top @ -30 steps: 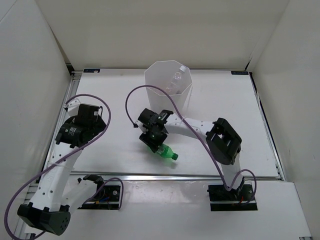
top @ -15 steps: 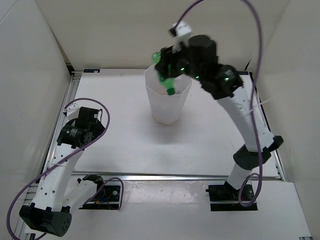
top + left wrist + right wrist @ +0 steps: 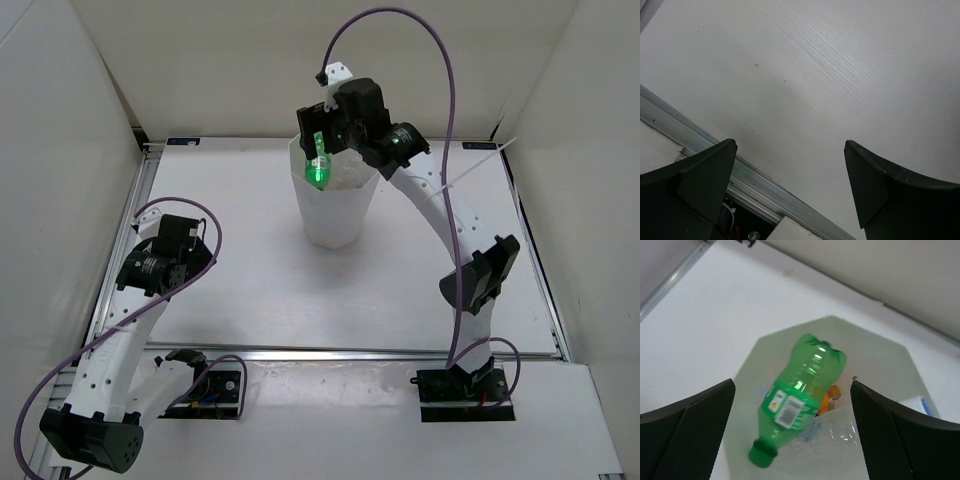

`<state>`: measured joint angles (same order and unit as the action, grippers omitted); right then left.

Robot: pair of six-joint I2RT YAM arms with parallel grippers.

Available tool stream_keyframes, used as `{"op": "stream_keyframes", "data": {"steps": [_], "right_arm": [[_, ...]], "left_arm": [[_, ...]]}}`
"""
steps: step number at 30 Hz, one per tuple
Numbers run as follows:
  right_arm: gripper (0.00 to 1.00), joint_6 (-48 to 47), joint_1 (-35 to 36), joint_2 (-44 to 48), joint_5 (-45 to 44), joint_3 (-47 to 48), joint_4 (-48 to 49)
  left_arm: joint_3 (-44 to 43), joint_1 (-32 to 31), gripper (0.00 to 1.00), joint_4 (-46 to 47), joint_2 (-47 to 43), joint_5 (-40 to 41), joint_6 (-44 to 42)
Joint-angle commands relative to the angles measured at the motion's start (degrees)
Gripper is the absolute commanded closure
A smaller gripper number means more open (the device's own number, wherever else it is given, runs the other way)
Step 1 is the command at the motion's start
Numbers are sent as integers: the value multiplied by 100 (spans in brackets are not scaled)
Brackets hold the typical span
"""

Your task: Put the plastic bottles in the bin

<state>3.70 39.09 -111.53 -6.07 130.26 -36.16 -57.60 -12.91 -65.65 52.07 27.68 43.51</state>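
Right gripper point(image 3: 792, 390): I saw it raised above the bin, at the middle of the far edge of the table. Its two fingers point(image 3: 700, 430) stood wide apart and clamped nothing.
Green bottle point(image 3: 797, 397): it was over the mouth of the bin. In the right wrist view it lay between the two fingers but touched neither of them. It was tilted, with the green cap lower and the base higher, and its label with a barcode faced the camera.
Bin point(image 3: 335, 215): the white many-sided bin stood upright on the table point(image 3: 250, 290), near the far edge and about midway between the left and right edges.
Inside the bin: beside the green bottle I saw a part of the orange bottle point(image 3: 834, 391), and clear plastic point(image 3: 845, 427) under it. I could not count the clear bottles. A white and blue label point(image 3: 917, 405) showed at the right rim, but I could not tell which bottle it belonged to.
Left gripper point(image 3: 790, 150): it hung over bare table near the left edge, close to an aluminium rail point(image 3: 700, 145). Its fingers point(image 3: 705, 185) were far apart, with nothing between them.
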Motion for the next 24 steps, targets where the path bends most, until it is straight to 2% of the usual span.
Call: {"op": "stream_keyframes", "data": {"steps": [1,6,8,11,12,13,15,20,24], "right_arm": [[0,210,-16,500,-149,-237,154],[0,736,-138,789,-702,-18,-566],[0,1280,-419,973,-380,96,-1145],[0,1843,-1104,1290,673,-104,-1735],[0,1957,-1279,1396,1303,-245,-1789],[0,1959,-1586,1675,1640,-455,-1789],[0,1854,-1694,2001,2195,-1060,-1386],[0,1379,-1747,2740,2197,-1581,-1253],[0,1379,-2124,2996,2118,-1986,-1314]], "left_arm": [[-59,25,0,183,-83,-35,-62],[109,78,0,237,-83,35,-62],[171,78,0,307,-136,149,-1],[390,78,0,535,-136,387,53],[442,78,0,605,-197,439,53],[521,78,0,667,-198,440,53],[574,78,0,746,-198,493,114],[514,130,0,930,-14,756,167],[329,183,0,992,154,1159,263]]}}
